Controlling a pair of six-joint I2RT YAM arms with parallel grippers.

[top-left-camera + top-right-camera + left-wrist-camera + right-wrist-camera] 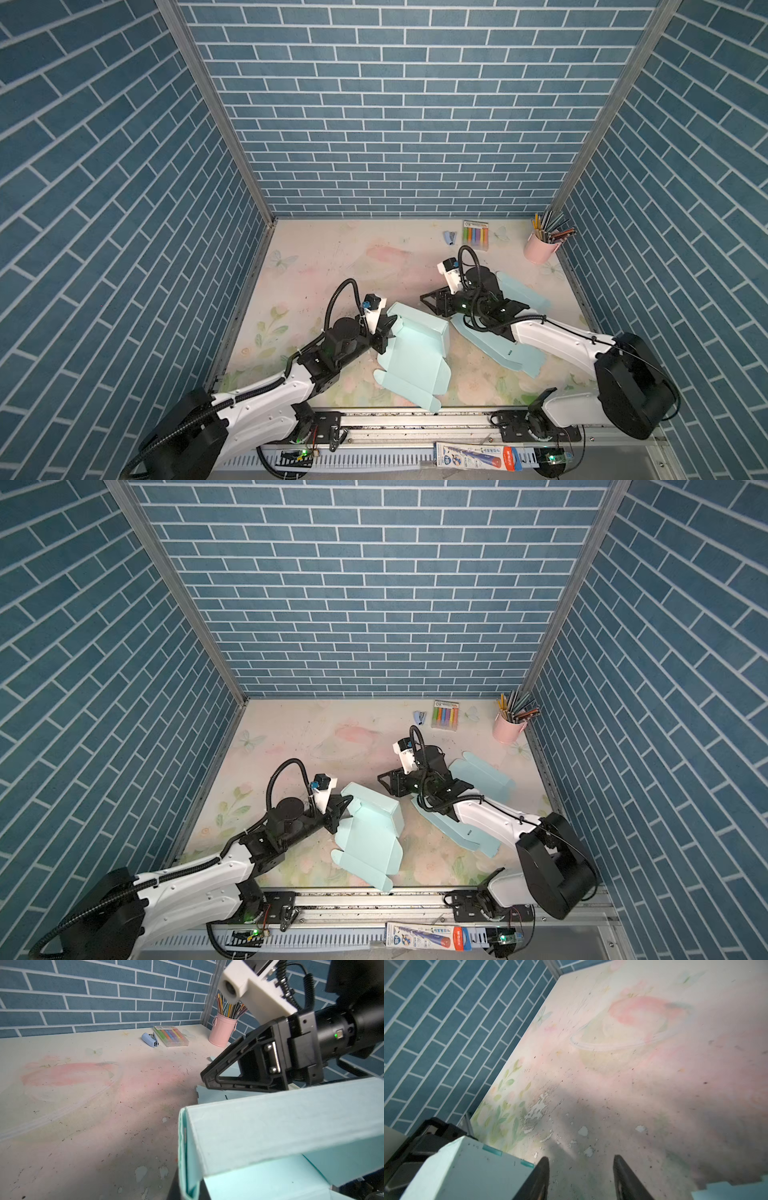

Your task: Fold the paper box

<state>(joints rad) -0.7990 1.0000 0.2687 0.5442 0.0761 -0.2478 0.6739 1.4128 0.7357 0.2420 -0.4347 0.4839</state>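
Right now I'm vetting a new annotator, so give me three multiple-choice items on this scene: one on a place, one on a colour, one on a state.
1. Where on the table does the pink cup of pencils stand?
A. near left corner
B. far right corner
C. centre

2. What colour is the paper box?
A. red
B. yellow
C. pale teal

3. How is the right tool?
A. open, holding nothing
B. shut on the box
C. out of every view

Answers:
1 B: in both top views it sits where the back and right walls meet.
2 C: every panel is pale teal.
3 A: the right wrist view shows bare table between its parted jaws.
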